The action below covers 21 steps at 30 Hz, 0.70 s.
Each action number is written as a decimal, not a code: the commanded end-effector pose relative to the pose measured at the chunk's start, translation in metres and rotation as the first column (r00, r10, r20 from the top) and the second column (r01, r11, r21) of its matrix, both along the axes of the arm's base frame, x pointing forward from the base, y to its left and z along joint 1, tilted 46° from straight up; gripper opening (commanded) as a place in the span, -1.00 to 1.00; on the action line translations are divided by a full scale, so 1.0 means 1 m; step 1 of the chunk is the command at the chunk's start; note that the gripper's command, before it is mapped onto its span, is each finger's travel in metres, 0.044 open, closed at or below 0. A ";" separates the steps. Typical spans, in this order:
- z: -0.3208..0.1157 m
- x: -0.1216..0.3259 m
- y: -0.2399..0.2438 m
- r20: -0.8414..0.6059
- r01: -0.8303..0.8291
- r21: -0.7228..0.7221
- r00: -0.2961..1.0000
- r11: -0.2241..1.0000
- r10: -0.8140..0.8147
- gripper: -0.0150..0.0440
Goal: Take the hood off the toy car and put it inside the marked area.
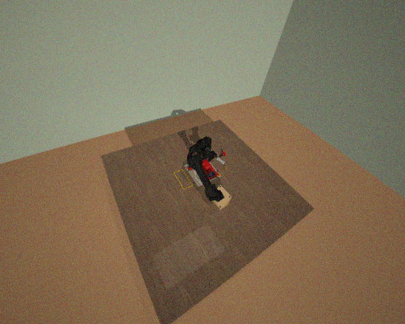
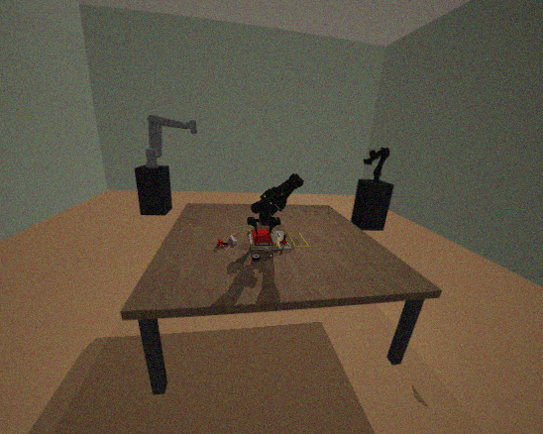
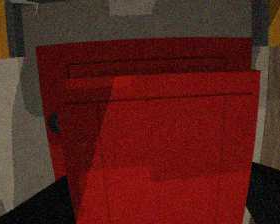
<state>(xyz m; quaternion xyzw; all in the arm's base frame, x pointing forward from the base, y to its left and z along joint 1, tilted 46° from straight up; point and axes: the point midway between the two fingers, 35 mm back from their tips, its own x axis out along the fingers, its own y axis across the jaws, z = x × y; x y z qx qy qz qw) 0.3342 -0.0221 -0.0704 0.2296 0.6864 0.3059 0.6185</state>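
Note:
The red hood is a flat-topped panel between my fingers. In the wrist view it fills the middle, in front of a darker red part and the grey car body. My gripper points down over the car and is shut on the hood, one finger on each side. The hood is at the car; whether it is clear of the body I cannot tell. The marked area, a thin yellow outline, lies beside the car, left in the top view and right in the exterior view.
A small red part and a white part lie beside the car, on the side away from the outline. A dark wheel lies in front of the car in the exterior view. Two other arms stand on black pedestals beyond the table.

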 end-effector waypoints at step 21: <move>0.013 0.003 -0.013 0.003 -0.003 -0.005 1.000 1.000 0.003 -0.49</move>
